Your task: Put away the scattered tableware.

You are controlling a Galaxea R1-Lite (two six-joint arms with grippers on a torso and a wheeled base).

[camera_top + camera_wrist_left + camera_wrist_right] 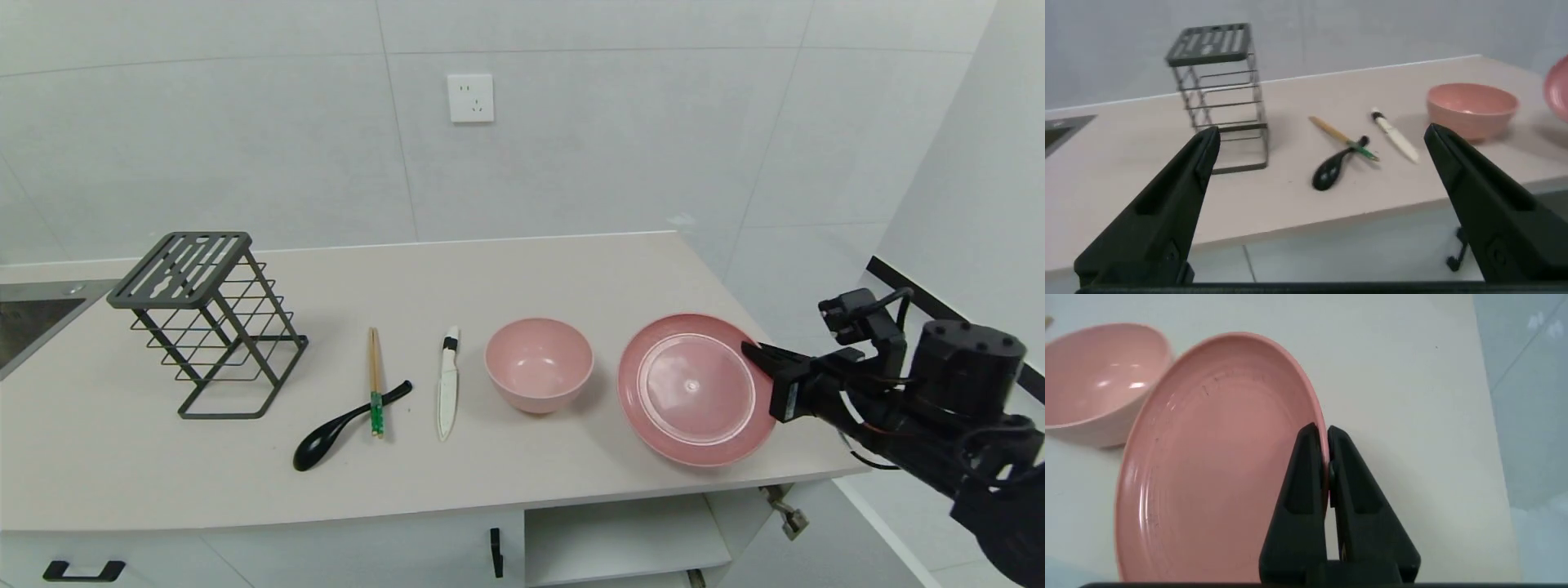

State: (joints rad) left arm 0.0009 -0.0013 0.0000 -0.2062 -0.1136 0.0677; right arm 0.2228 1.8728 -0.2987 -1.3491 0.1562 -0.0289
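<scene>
Head view: the counter (pixel 531 278) carries all the tableware but the plate in a row. The wire rack (pixel 204 318) stands at its left end. The pink plate (pixel 694 388) is held up, tilted, over the right end, near the front edge. The pink bowl (pixel 539 363) sits just beside the plate, apart from it. The knife (pixel 447 384), black spoon (pixel 343 429) and chopsticks (pixel 375 380) lie between bowl and rack, with the chopsticks crossing the spoon handle.

The right gripper (pixel 763 355) is clamped on the plate's right rim, fingers pressed together over the thin edge. The left gripper (pixel 1321 137) hangs low before the counter, jaws wide apart and empty.

Hazards:
- An edge-only pinch may let the plate pivot or slip during lifting.
- A dropped plate could fall off the nearby front edge.
- A swinging plate could strike the bowl.
</scene>
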